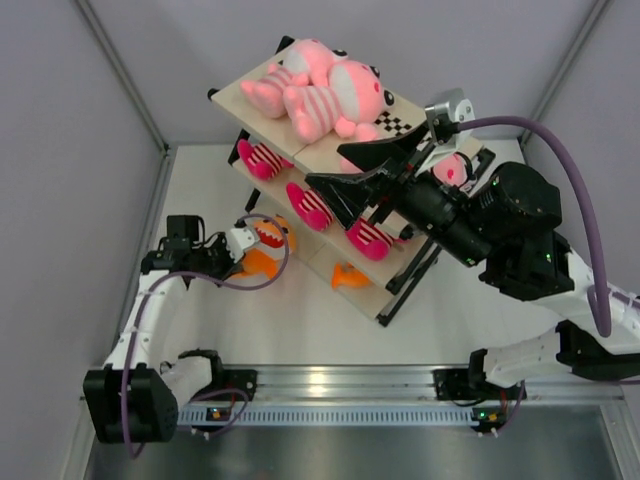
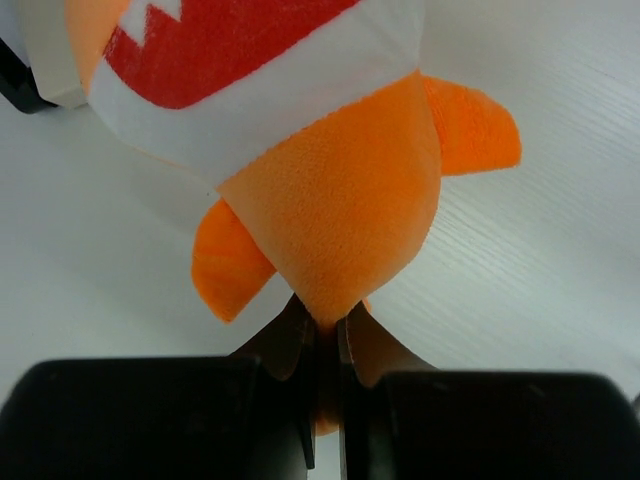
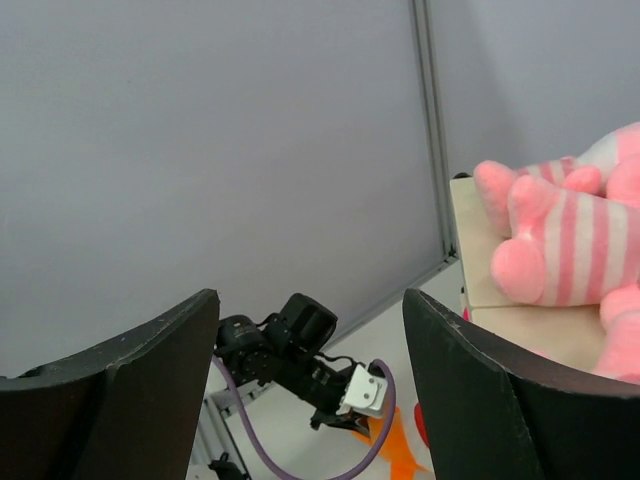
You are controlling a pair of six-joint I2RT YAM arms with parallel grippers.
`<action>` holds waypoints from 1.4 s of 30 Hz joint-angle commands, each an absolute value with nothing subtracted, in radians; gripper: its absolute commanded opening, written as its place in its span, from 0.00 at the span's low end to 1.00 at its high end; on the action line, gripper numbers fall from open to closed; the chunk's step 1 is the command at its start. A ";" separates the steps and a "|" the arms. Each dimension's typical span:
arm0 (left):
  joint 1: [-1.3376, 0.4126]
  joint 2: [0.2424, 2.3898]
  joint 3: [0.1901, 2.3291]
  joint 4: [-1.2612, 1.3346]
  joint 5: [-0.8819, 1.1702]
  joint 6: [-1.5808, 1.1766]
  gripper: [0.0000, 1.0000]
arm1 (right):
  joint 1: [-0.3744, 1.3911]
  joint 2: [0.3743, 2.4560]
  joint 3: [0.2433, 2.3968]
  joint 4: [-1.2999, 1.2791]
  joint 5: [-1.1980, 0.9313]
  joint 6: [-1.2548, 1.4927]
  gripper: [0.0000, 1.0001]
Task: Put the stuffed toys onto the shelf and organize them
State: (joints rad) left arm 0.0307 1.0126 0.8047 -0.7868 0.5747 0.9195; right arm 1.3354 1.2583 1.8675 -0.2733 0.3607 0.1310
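Note:
My left gripper (image 1: 243, 256) is shut on the tail of an orange open-mouthed toy (image 1: 266, 247), just left of the shelf (image 1: 246, 97). In the left wrist view the jaws (image 2: 330, 322) pinch the toy's orange tail (image 2: 340, 200) above the white table. My right gripper (image 1: 328, 168) is open and empty, held over the shelf's middle. Three large pale-pink toys (image 1: 322, 88) lie on the top board. Hot-pink striped toys (image 1: 312, 205) sit on the middle tier. Another orange toy (image 1: 350, 277) is on the lowest board.
The right wrist view shows the pale-pink toys (image 3: 570, 240) on the top board (image 3: 480, 270), and the left arm (image 3: 290, 350) below with the orange toy (image 3: 402, 452). Grey walls enclose the white table (image 1: 290, 330). A metal rail (image 1: 340, 380) runs along the near edge.

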 commanded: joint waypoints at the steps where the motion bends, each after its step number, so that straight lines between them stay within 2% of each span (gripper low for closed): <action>1: 0.023 1.117 0.836 -0.597 0.650 0.980 0.00 | 1.351 1.235 1.904 -0.227 0.437 0.066 0.74; 8: 0.005 1.271 0.888 -0.436 0.638 0.994 0.00 | 1.358 1.269 1.953 -0.235 0.509 0.043 0.72; 14: -0.103 1.409 0.905 -0.293 0.603 0.963 0.00 | 1.374 1.307 1.999 -0.232 0.572 0.017 0.71; 22: -0.130 1.482 0.919 -0.114 0.601 0.815 0.00 | 1.394 1.316 2.010 -0.224 0.650 -0.035 0.71; 25: -0.135 1.483 0.902 -0.086 0.595 0.787 0.14 | 1.396 1.319 2.006 -0.218 0.664 -0.052 0.71; 27: -0.144 1.489 0.893 -0.057 0.592 0.769 0.29 | 1.397 1.319 2.006 -0.218 0.669 -0.057 0.71; 30: -0.149 1.509 0.894 -0.011 0.586 0.692 0.42 | 1.401 1.312 1.999 -0.215 0.676 -0.063 0.71; 35: -0.149 1.471 0.876 -0.011 0.578 0.656 0.54 | 1.408 1.290 1.976 -0.212 0.686 -0.061 0.71; 36: -0.150 1.459 0.858 -0.011 0.580 0.661 0.59 | 1.410 1.287 1.973 -0.216 0.692 -0.060 0.71; 42: -0.149 1.427 0.828 -0.035 0.565 0.696 0.66 | 1.422 1.269 1.956 -0.216 0.693 -0.055 0.71</action>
State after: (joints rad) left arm -0.1452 1.4654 0.8425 -0.0788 0.5610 0.6827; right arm 1.3975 1.3003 1.9587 -0.2531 0.6807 -0.0456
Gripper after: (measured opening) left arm 0.658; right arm 0.709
